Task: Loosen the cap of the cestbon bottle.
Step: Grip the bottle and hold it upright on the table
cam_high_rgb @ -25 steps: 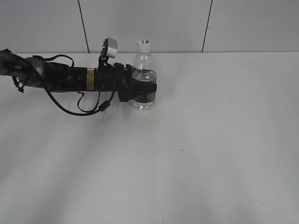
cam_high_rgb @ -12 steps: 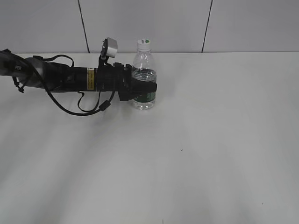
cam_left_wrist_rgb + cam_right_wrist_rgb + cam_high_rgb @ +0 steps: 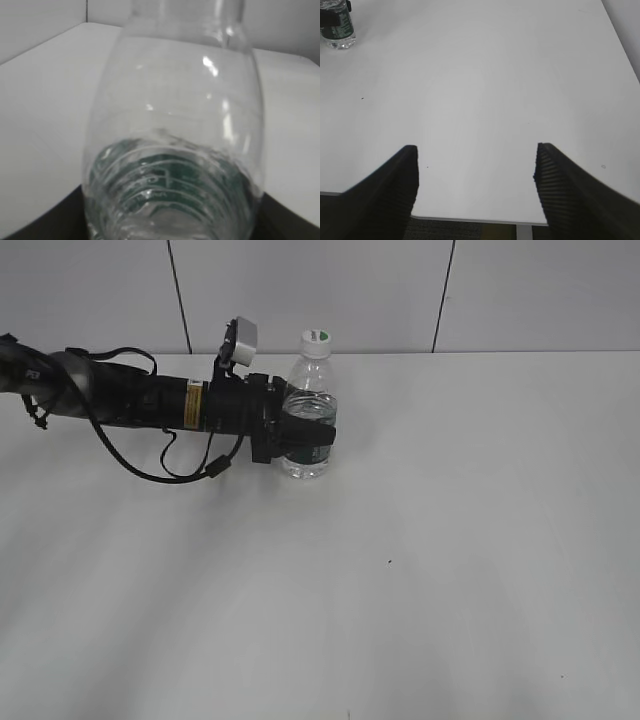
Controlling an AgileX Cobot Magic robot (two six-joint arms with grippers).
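Clear plastic bottle (image 3: 307, 430), upper left of frame, is clamped mid-body by left gripper (image 3: 308, 432) and tilted; right gripper (image 3: 476, 175), spread and empty, should be brought onto cap (image 3: 316, 341)

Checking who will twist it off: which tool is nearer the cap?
Left. The left tool clamps the cestbon bottle mid-body; the right tool is open, far off across the table.

The cestbon bottle (image 3: 175, 145) fills the frame, clear and blurred; green label print shows through its lower body. The white table (image 3: 40, 110) lies behind; dark shapes sit at both lower corners.
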